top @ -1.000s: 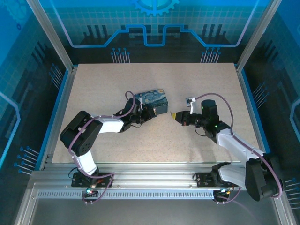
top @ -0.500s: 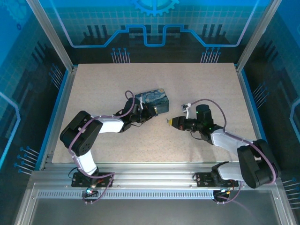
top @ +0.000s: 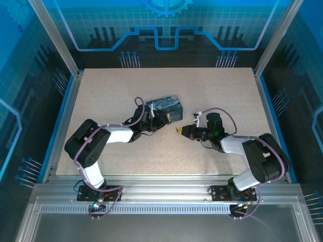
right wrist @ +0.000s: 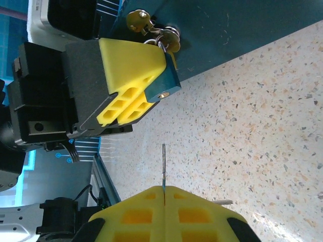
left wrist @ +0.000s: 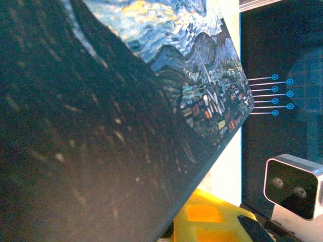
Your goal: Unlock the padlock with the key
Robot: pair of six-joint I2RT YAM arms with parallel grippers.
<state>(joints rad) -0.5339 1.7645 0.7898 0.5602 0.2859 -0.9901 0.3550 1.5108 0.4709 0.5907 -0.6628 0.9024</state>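
The right gripper [right wrist: 164, 195] has its two yellow fingers pressed flat together on the key [right wrist: 163, 164], whose thin blade sticks straight out past the fingertips, seen edge on. Ahead of that blade, across a stretch of bare speckled table [right wrist: 252, 126] and not touching it, sits the padlock [right wrist: 171, 75]. Its blue body ends in a small brass round face turned toward the key, and its silvery top meets brass fittings on the tin [right wrist: 242, 20] beyond. The left gripper [top: 160, 120] reaches in from the opposite side and is closed on the padlock's body, one yellow finger lying over it (the second finger is hidden behind). In the left wrist view the tin's painted lid runs close alongside that gripper.
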